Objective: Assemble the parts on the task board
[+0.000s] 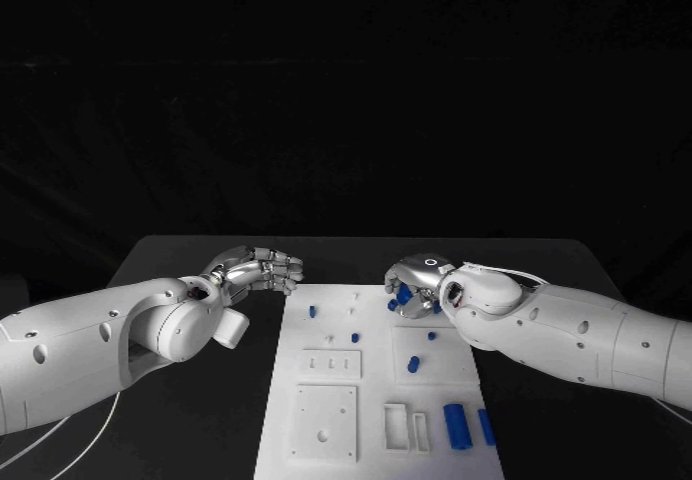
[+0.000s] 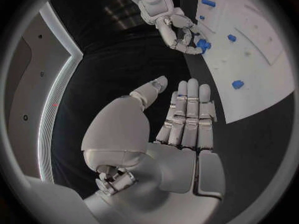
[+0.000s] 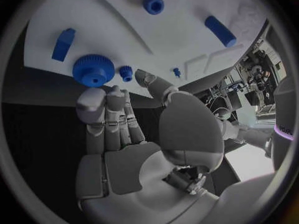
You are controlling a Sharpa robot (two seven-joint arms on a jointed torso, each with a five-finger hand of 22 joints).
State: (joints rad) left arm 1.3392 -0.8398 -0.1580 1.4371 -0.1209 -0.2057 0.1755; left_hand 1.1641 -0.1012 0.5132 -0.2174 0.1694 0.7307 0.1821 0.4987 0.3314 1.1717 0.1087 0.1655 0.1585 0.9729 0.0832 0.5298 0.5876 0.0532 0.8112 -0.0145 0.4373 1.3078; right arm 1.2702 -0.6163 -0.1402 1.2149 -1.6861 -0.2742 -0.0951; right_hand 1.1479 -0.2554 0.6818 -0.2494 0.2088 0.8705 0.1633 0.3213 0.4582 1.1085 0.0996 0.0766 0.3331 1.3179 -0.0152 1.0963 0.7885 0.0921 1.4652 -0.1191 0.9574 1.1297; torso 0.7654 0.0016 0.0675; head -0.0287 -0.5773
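Note:
The white task board (image 1: 329, 345) lies lengthwise in the middle of the black table. Small blue parts (image 1: 414, 363) stand on it, and a long blue cylinder (image 1: 456, 425) lies near its front. My right hand (image 1: 418, 285) is down at the board's far right corner, fingers curled and holding nothing. Just beyond its fingertips (image 3: 99, 102) sits a large blue gear (image 3: 93, 69) with a small gear (image 3: 126, 73) beside it. My left hand (image 1: 257, 270) is off the board's far left corner, over the table. Its fingers (image 2: 187, 114) are straight, the thumb apart, the palm empty.
A blue block (image 3: 63, 44), a round nut (image 3: 153, 4) and a hex rod (image 3: 221, 31) lie farther out on the board. White recessed plates (image 1: 326, 420) and slotted blocks (image 1: 395, 425) occupy the board's front half. Black table (image 1: 202, 400) lies on both sides.

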